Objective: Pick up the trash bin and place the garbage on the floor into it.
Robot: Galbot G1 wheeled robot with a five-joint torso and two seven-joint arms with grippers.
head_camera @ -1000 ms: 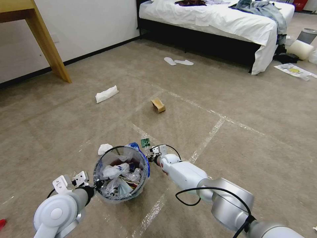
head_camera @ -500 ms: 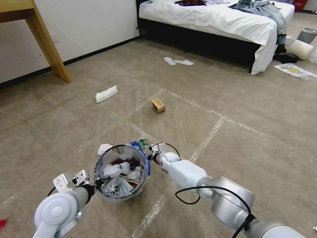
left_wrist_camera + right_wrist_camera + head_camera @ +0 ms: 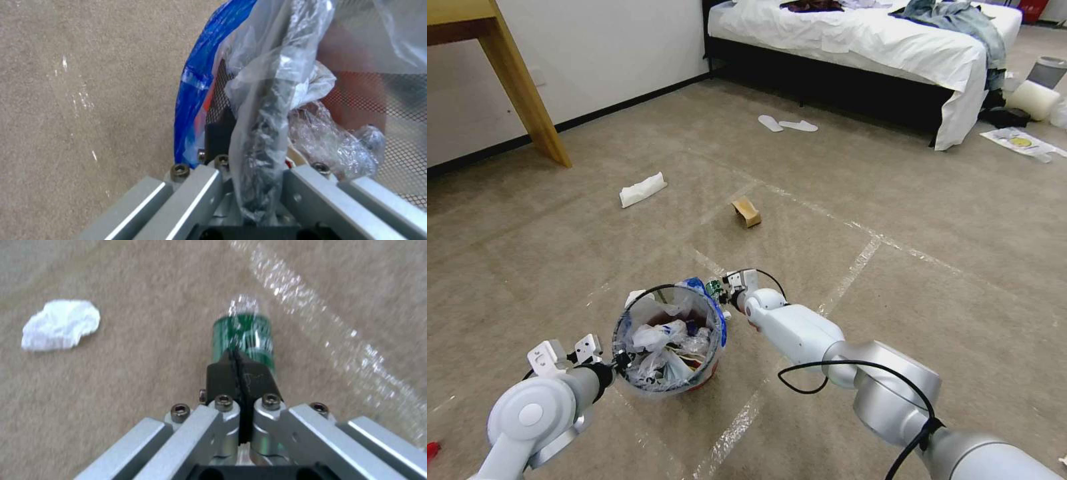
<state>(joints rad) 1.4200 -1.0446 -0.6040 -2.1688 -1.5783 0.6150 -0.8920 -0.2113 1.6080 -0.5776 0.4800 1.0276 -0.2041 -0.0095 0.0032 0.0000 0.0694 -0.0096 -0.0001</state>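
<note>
Beige carpet (image 3: 934,200) with shiny tape grid; white wall (image 3: 614,47), black skirting; wooden table leg (image 3: 520,87) at left; white-sheeted bed (image 3: 854,40) at back.

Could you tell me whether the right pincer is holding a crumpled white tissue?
No, the right pincer is shut empty above the green-labelled bottle; the white tissue lies apart on the carpet.

A bedroom; white-sheeted bed (image 3: 860,33); slippers (image 3: 787,124) on beige carpet (image 3: 927,200); wooden table leg (image 3: 520,87) by the wall
</note>
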